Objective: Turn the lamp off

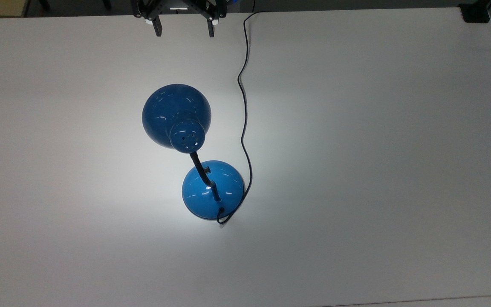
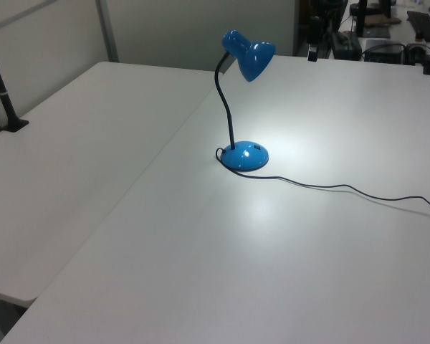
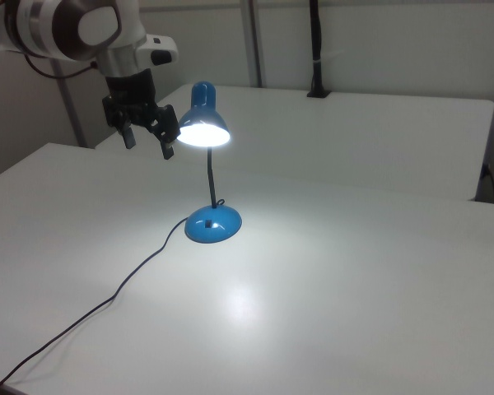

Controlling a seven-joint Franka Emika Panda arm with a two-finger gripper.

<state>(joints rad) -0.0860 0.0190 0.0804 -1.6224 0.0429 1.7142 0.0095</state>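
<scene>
1. lamp (image 1: 194, 157) stands upright near the middle of the white table (image 1: 377, 170); it is lit, with a bright pool of light on the table around its base (image 3: 213, 224)
2. shade (image 3: 202, 119) glows white from underneath in the right view; in the top view the shade (image 1: 176, 116) lies above the base, toward the gripper's side of the table
3. black neck (image 2: 224, 100) rises from the base (image 2: 246, 155), bends near the top and joins the shade (image 2: 249, 55); a small dark switch (image 1: 206, 169) sits on the base dome beside the neck
4. thin black cord (image 1: 244, 106) loops from the base and runs across the table to the top view's upper edge
5. gripper (image 1: 183, 29) hangs at the top view's upper edge, well apart from the lamp; fingers spread, nothing between them
6. in the right view the gripper (image 3: 147, 141) is in the air to the right view's left of the shade, above the table, not touching the lamp
</scene>
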